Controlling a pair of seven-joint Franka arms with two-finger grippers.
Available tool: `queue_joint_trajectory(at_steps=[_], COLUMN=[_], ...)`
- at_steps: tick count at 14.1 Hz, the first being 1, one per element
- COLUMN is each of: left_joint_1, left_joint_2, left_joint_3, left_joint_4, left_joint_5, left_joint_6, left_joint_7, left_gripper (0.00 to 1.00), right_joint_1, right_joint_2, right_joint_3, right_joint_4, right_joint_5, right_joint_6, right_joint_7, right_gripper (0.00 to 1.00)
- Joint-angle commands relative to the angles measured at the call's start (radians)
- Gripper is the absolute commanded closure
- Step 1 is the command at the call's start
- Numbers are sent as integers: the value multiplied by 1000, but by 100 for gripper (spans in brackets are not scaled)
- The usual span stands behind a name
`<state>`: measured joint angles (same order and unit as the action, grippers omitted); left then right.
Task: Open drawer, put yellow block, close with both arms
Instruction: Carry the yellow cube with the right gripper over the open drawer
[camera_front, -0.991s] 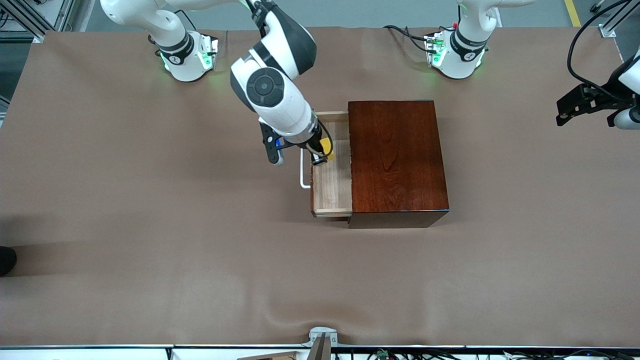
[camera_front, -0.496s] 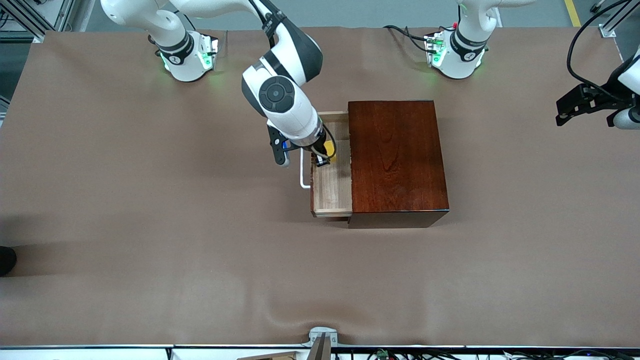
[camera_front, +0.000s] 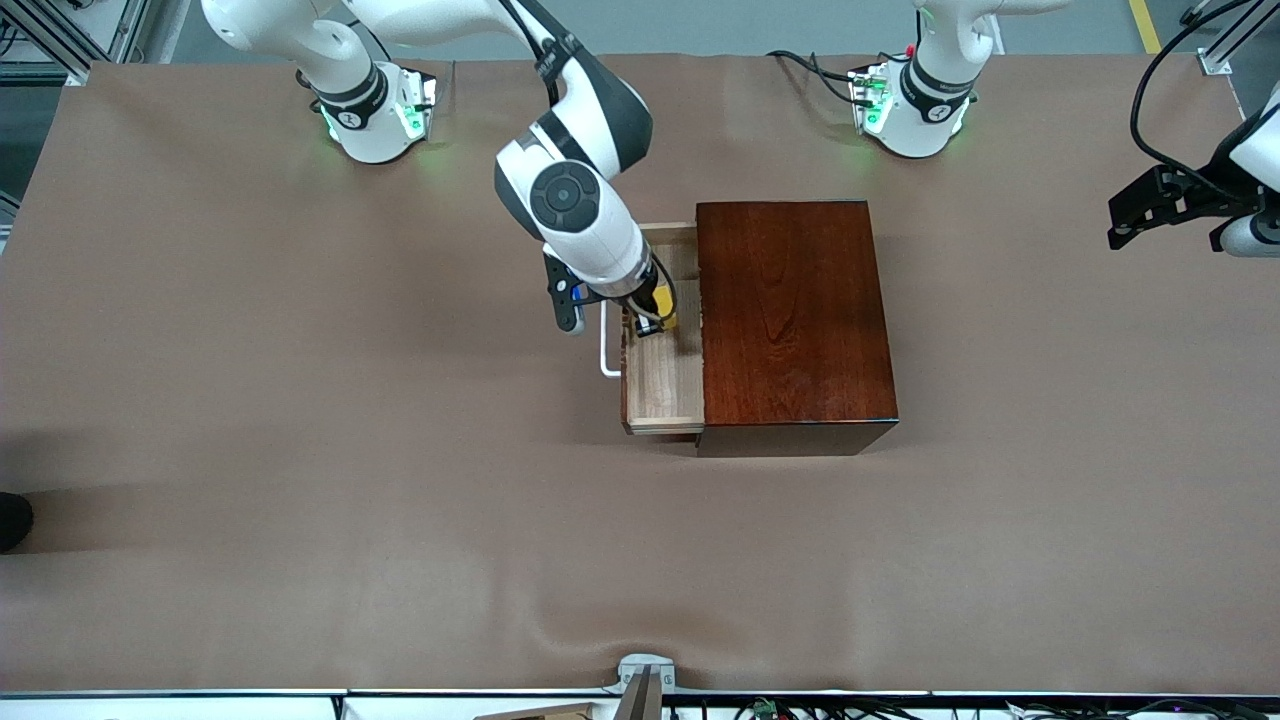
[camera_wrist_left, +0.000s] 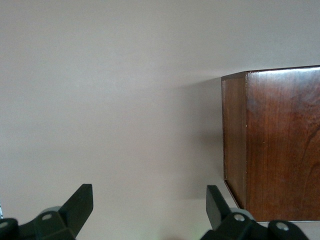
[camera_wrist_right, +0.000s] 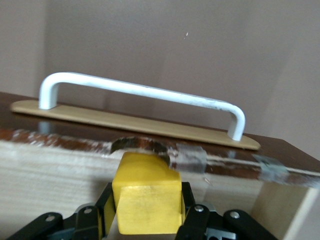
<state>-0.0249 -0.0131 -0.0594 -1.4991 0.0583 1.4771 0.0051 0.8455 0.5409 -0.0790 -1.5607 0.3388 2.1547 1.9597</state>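
Brown tabletop; right claw (camera_wrist_right: 145, 225) clamps the yellow block (camera_wrist_right: 147, 201) inside the open drawer (camera_front: 665, 385); left claw (camera_wrist_left: 147, 212) hangs agape.

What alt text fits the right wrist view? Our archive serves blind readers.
The right gripper, black and two-fingered, is shut on a small bright yellow block, inside the pale light-wood drawer. Just past the block is the drawer's dark reddish-brown front, carrying a white U-shaped handle.

block (camera_front: 664, 304) held in drawer (camera_front: 665, 375) | drawer toward right arm's end of box (camera_front: 793, 315)
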Motion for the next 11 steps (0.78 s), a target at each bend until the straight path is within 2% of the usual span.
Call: queue_joint_trajectory(at_steps=[1,7,8,9,11], left_joint_1=[11,10,7,7,5], left_joint_2=[-19,-19,-19,-19,-19], left_joint_3=[-10,-14,-16,-16,-19], left_joint_4=[0,0,2,2,2], left_joint_5=[-15,-15,-15,-15,-15], left_joint_6=[-33,-43,-43,-43,-44], left_joint_7=[21,19,19,19,21], left_gripper=[0,0,0,0,0], right_joint_1=[12,20,18,9,0], right_joint_2=[8,28,27,27,19], right_joint_3=[-13,-13,-13,-13,-18], right_joint_4=[4,13,14,21,56], right_joint_5=[5,6,6,8,8], right_joint_6=[2,7,2,-2,-27], right_joint_7=[21,63,65,67,62], right_gripper=[100,100,70,2,0])
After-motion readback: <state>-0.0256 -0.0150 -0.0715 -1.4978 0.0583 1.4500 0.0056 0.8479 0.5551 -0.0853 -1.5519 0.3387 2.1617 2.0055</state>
